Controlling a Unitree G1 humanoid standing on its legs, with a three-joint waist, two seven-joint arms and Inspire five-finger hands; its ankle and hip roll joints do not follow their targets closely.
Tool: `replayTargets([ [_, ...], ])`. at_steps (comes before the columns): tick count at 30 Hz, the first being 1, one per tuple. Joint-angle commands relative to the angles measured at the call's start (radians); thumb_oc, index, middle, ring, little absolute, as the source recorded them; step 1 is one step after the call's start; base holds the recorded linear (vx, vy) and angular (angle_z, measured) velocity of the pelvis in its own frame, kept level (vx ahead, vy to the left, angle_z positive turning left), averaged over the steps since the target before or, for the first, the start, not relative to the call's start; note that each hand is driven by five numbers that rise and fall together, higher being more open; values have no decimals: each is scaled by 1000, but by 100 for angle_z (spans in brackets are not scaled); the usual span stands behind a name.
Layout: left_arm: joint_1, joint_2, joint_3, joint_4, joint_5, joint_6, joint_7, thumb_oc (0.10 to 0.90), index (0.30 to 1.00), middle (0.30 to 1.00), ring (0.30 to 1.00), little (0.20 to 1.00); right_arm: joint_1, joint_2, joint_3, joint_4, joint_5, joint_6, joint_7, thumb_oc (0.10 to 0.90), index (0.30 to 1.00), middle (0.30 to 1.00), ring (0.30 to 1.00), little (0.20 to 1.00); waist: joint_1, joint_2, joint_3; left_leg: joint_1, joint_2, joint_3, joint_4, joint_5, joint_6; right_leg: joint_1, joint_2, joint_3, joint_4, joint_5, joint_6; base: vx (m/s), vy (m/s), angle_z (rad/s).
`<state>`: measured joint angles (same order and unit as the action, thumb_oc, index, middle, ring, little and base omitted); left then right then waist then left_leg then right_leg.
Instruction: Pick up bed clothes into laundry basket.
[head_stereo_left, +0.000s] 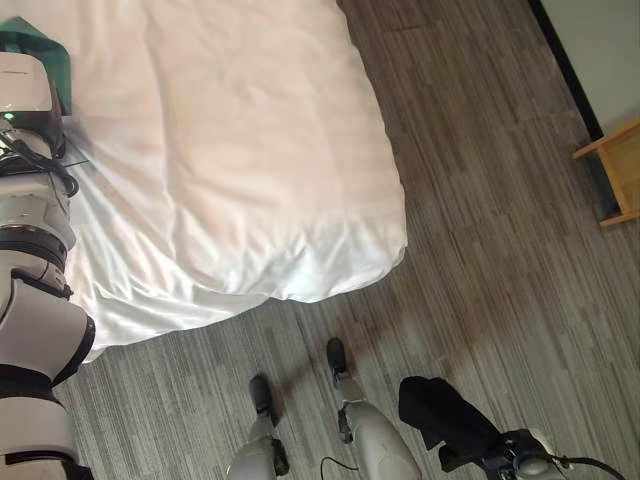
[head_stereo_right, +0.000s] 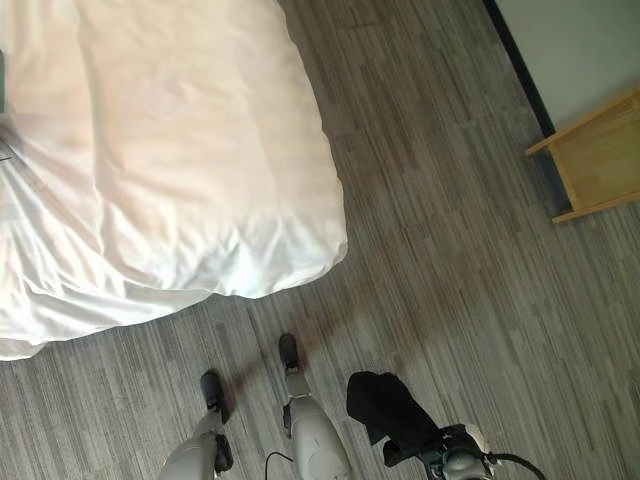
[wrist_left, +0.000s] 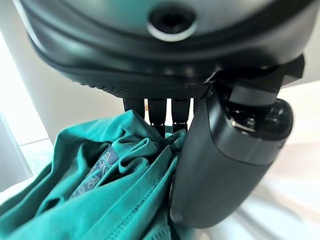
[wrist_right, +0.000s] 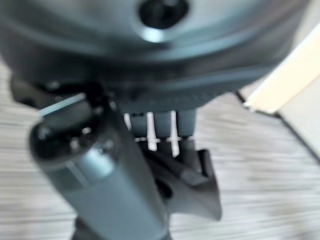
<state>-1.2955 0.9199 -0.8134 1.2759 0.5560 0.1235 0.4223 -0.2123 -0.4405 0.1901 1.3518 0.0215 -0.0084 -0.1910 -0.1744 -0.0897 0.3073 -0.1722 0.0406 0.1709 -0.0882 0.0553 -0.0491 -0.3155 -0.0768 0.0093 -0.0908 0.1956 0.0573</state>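
Note:
A teal garment (wrist_left: 110, 190) lies bunched on the white bed (head_stereo_left: 230, 150), at its far left edge (head_stereo_left: 35, 45). My left hand (wrist_left: 220, 165) is on the garment, with its fingers curled into the folds and its thumb pressed against the cloth. A black garment (head_stereo_left: 440, 410) hangs over the wooden floor at the lower right. My right hand (head_stereo_right: 452, 462) is shut on it, with the dark cloth (wrist_right: 197, 185) pinched between the fingers and the thumb.
The white duvet (head_stereo_right: 190, 170) drapes over the bed's corner down to the grey plank floor (head_stereo_left: 480, 250). A light wooden piece of furniture (head_stereo_right: 595, 160) stands at the right by the wall and its dark baseboard (head_stereo_left: 565, 70).

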Motion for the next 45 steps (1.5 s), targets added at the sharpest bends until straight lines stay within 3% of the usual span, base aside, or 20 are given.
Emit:
replayTargets([
  [1, -189, 65, -27, -27, 29, 54, 100, 400, 300, 300, 300, 300, 78, -41, 52, 67, 0, 34, -19, 400, 300, 300, 300, 300, 34, 55, -122, 16, 1, -27, 1, -49, -45, 106, -94, 13, 4, -106, 195, 39, -1, 15],
  [9, -179, 56, 43, -159, -19, 41, 101, 413, 319, 319, 319, 319, 74, 2, 65, 54, 7, 48, 3, 400, 300, 300, 300, 300, 61, 63, -158, 85, -14, -35, 1, -65, -37, 178, -108, -3, 4, -120, 194, 16, -6, 4],
  [11, -175, 65, 55, -188, -33, 39, 92, 529, 493, 493, 493, 493, 84, 15, 64, 48, 11, 50, 5, 400, 300, 300, 300, 300, 64, 65, -166, 96, -15, -37, 1, -67, -35, 188, -112, -7, 4, -121, 194, 0, 0, 0],
  [12, -174, 66, 55, -189, -32, 39, 91, 552, 528, 528, 528, 528, 84, 15, 65, 47, 11, 50, 5, 400, 300, 300, 300, 300, 64, 65, -165, 97, -15, -37, 1, -67, -35, 189, -112, -7, 4, -122, 194, 0, 0, 0],
  [13, -163, 70, 64, -209, -32, 37, 82, 692, 738, 738, 738, 738, 92, 22, 62, 45, 11, 52, 10, 400, 300, 300, 300, 300, 67, 65, -172, 108, -17, -37, 1, -70, -33, 201, -114, -8, 4, -125, 193, 7, -5, 4],
  [15, -141, 64, 79, -206, -44, 30, 69, 800, 900, 900, 900, 900, 87, 22, 61, 46, 14, 59, 20, 400, 300, 300, 300, 300, 68, 63, -177, 118, -18, -37, 1, -72, -33, 209, -116, -10, 4, -126, 192, 5, -11, 7],
  [23, -52, -35, 185, -37, -238, -34, -32, 800, 900, 900, 900, 900, 74, 35, 85, 69, 2, 88, 33, 400, 300, 300, 300, 300, 59, 56, -197, 139, -16, -31, 1, -75, -32, 224, -110, -7, 4, -124, 187, 4, -5, 3],
  [28, -68, -40, 156, -12, -231, -30, -32, 800, 900, 900, 900, 900, 83, 35, 83, 68, 1, 84, 31, 400, 300, 300, 300, 300, 56, 55, -202, 134, -16, -29, 1, -75, -33, 216, -108, -8, 4, -118, 189, -2, 1, -1],
  [40, -126, -69, 61, 18, -117, -4, -16, 800, 900, 900, 900, 900, 66, 11, 91, 75, -2, 79, 31, 400, 300, 300, 300, 300, 47, 21, -176, 54, -2, -24, 1, -51, -35, 133, -94, -6, 4, -97, 186, -32, -8, -2],
  [45, -128, -47, 35, 41, -81, 12, 9, 800, 900, 900, 900, 900, 47, -28, 104, 59, -29, 70, 8, 400, 300, 300, 300, 300, 26, 8, -100, -38, 6, -22, 1, -21, -40, 42, -89, 4, 4, -73, 181, -89, 5, -6],
])
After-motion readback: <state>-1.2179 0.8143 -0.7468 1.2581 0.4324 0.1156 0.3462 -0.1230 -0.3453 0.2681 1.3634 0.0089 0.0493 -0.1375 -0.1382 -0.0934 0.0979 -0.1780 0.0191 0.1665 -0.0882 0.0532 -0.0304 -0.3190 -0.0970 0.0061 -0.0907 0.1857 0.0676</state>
